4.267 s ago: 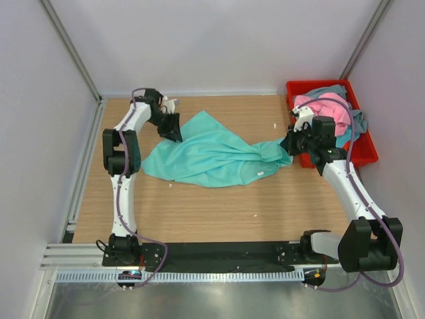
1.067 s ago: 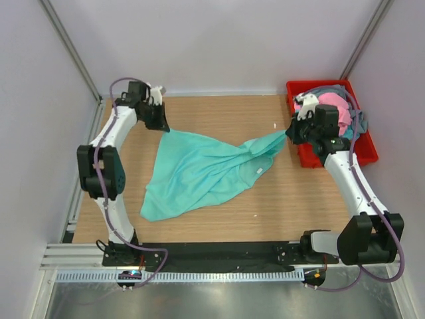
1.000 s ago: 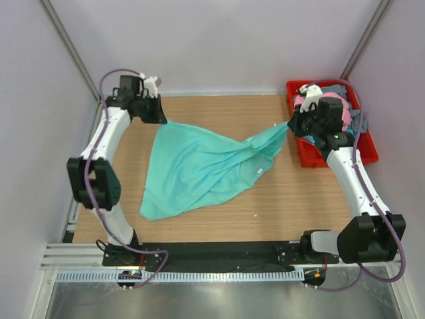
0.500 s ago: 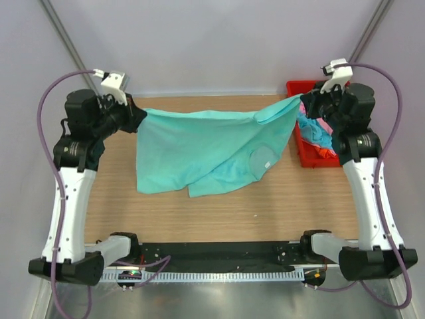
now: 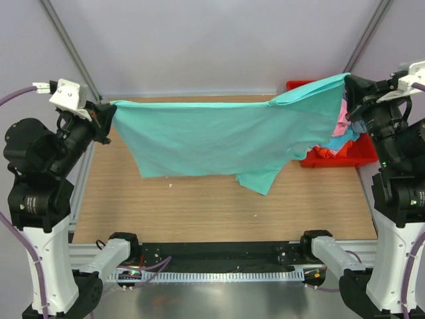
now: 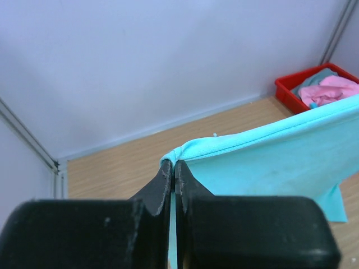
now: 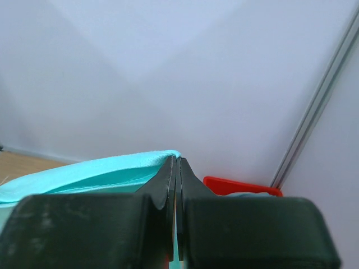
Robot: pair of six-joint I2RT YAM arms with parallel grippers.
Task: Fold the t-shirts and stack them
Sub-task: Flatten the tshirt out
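The teal-green t-shirt (image 5: 226, 136) hangs stretched wide in the air above the wooden table (image 5: 199, 206), held by two corners. My left gripper (image 5: 107, 114) is shut on its left corner; the wrist view shows the cloth (image 6: 269, 162) pinched at the fingertips (image 6: 165, 171). My right gripper (image 5: 348, 83) is shut on its right corner, the cloth (image 7: 90, 171) clamped between the fingers (image 7: 168, 174). The lower edge and a flap (image 5: 259, 179) dangle over the table. The pink t-shirt (image 5: 340, 125) and a blue one lie in the red bin (image 5: 345, 156), partly hidden by the hanging shirt.
The red bin stands at the table's far right edge, also showing in the left wrist view (image 6: 291, 92). Pale walls and metal frame posts (image 5: 70, 50) enclose the table. Both arm bases sit on the black rail (image 5: 219, 256) at the near edge.
Both arms rose high and moved apart, lifting the teal-green t-shirt off the table and stretching it into a hanging sheet. Before, it lay bunched on the wood.
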